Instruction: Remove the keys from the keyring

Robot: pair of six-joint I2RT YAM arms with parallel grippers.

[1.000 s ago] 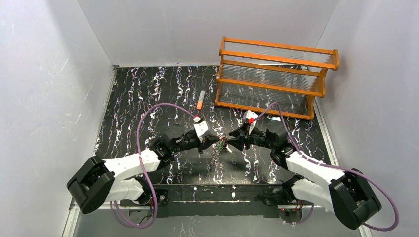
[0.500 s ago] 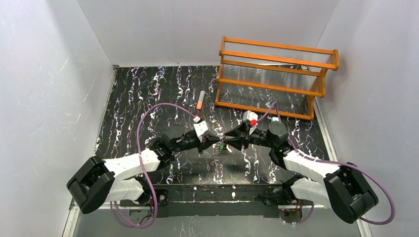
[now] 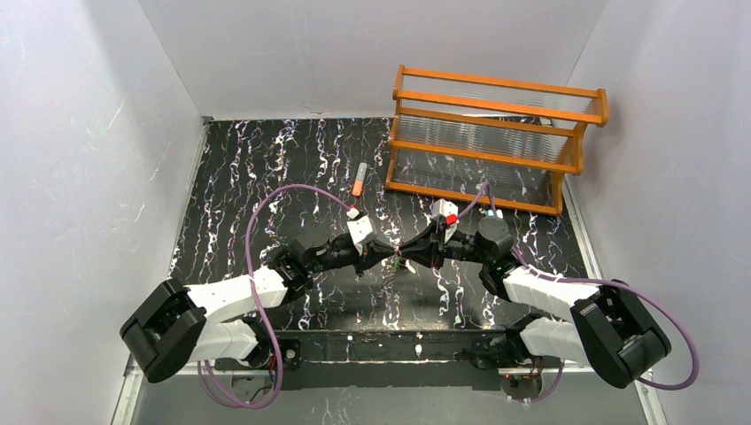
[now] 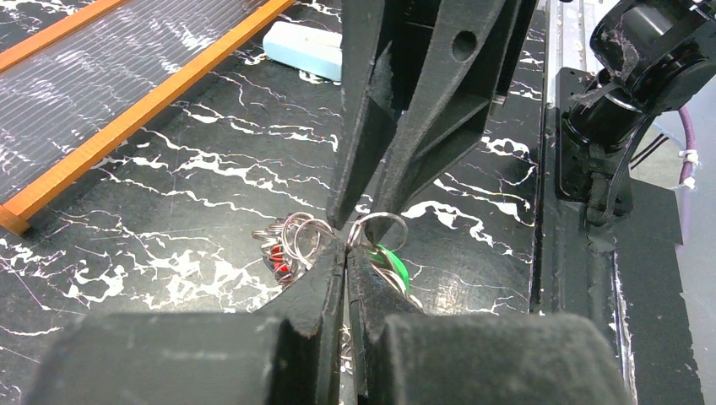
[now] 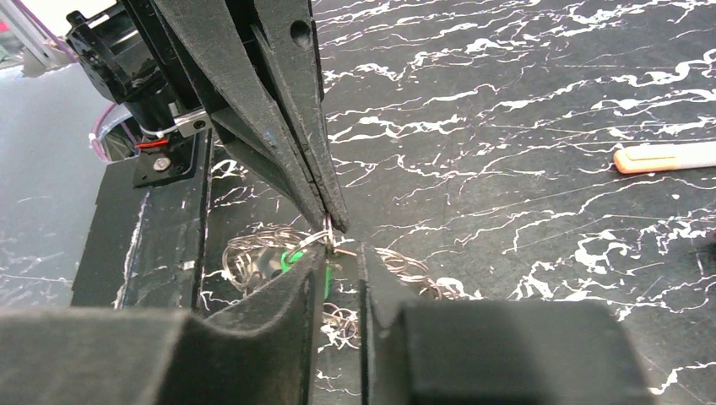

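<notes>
Now your left pincer (image 4: 347, 255) is clamped on the keyring (image 4: 377, 216); your right pincer (image 5: 342, 257), narrowly apart, meets it tip-to-tip, the green key (image 4: 390, 257) just beside both tips.

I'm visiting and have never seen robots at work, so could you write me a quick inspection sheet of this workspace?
Surface: black table with white veining.
Job's things: keyring bunch at the centre, with the green key and red key among its rings.
Clutter: orange-and-grey tube; pale clip.
Grippers: left gripper shut on the keyring; right gripper narrowly parted around ring wire, grip unclear.
Cables: purple cables loop over both arms.
Surroundings: orange rack; white walls.
</notes>
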